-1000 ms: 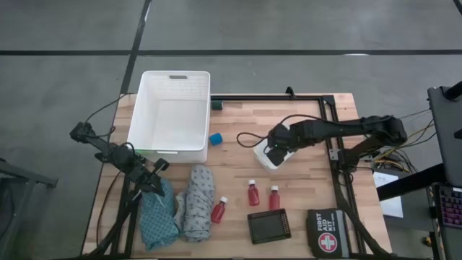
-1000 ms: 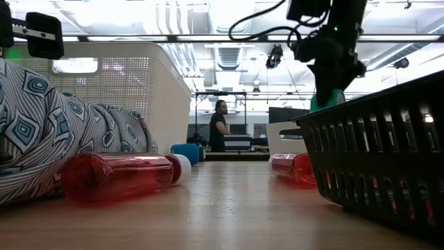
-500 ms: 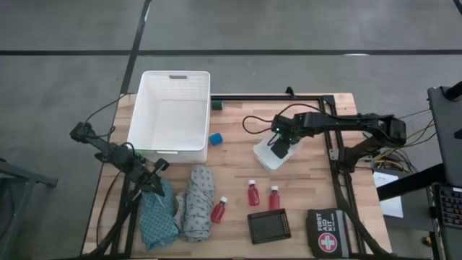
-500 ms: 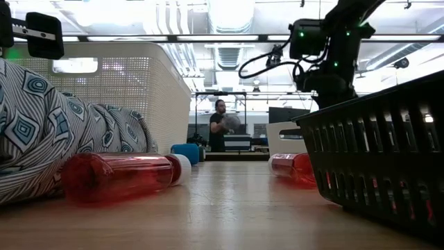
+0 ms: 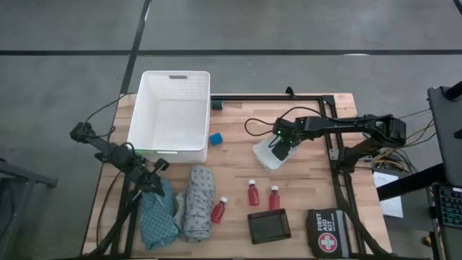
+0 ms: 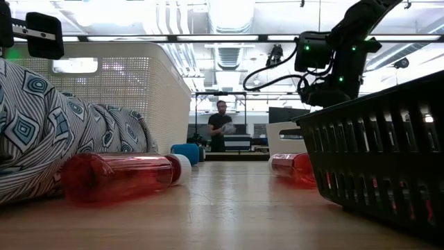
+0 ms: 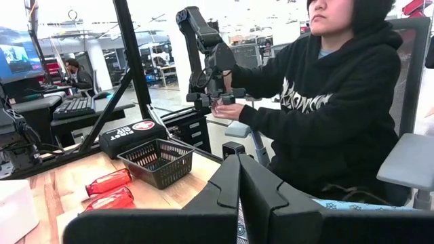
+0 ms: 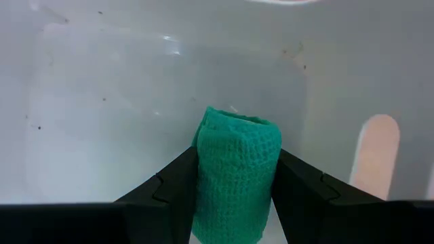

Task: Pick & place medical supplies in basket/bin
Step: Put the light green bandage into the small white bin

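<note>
My right gripper (image 5: 277,149) hangs over the small white tray (image 5: 261,160), shut on the green piece (image 8: 237,169), a knitted roll. The blue piece (image 5: 216,138) lies beside the large white basket (image 5: 170,112). Three red bottles (image 5: 219,210) (image 5: 253,193) (image 5: 274,197) lie on their sides on the table. The teal cloth (image 5: 155,217) and the grey patterned cloth (image 5: 196,202) are bunched at the near left. My left gripper (image 7: 239,177) is shut above the cloths; whether it touches them I cannot tell. My right gripper pinches the green piece between its two fingers (image 8: 178,181), one on each side of the roll's wall (image 8: 203,177). The fingers come from above, pointing down into the small white tray. The roll's lower end is hidden by the fingers, so whether it is lifted clear I cannot tell.
A small black slotted basket (image 5: 268,225) and a black first aid pouch (image 5: 326,232) sit at the near edge. A dark bar (image 5: 267,97) runs along the far edge. A person in a black hoodie (image 7: 325,102) sits beyond the table.
My right arm has shifted slightly toward the far edge over the small tray and its wrist has turned, keeping the green piece between the fingers. In the low view the green piece showed below the gripper a second ago; the black basket's rim hides it now.
</note>
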Controlling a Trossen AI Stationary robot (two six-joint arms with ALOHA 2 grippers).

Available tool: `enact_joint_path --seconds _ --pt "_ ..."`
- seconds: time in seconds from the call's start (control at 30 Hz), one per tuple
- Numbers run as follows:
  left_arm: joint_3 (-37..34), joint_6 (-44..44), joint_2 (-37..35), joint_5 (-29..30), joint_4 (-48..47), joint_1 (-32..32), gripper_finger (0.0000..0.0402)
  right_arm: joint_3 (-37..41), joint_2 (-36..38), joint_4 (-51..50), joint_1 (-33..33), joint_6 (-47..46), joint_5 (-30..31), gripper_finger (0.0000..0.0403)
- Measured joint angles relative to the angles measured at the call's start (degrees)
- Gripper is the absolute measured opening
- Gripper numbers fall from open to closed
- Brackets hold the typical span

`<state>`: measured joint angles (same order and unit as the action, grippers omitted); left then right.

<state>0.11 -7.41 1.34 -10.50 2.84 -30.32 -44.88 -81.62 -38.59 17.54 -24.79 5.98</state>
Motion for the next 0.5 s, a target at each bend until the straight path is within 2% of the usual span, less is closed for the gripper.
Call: enact_joint_path --seconds 0.17,0.5 --pt "0.01 0.01 0.00 0.00 0.01 -0.01 0.0006 0.00 0.00 0.41 0.00 2.09 0.92 0.0165" --pt "0.00 0.00 0.00 -0.02 0.01 -0.01 0.0006 -0.02 0.00 0.52 -0.02 0.14 0.80 0.0231"
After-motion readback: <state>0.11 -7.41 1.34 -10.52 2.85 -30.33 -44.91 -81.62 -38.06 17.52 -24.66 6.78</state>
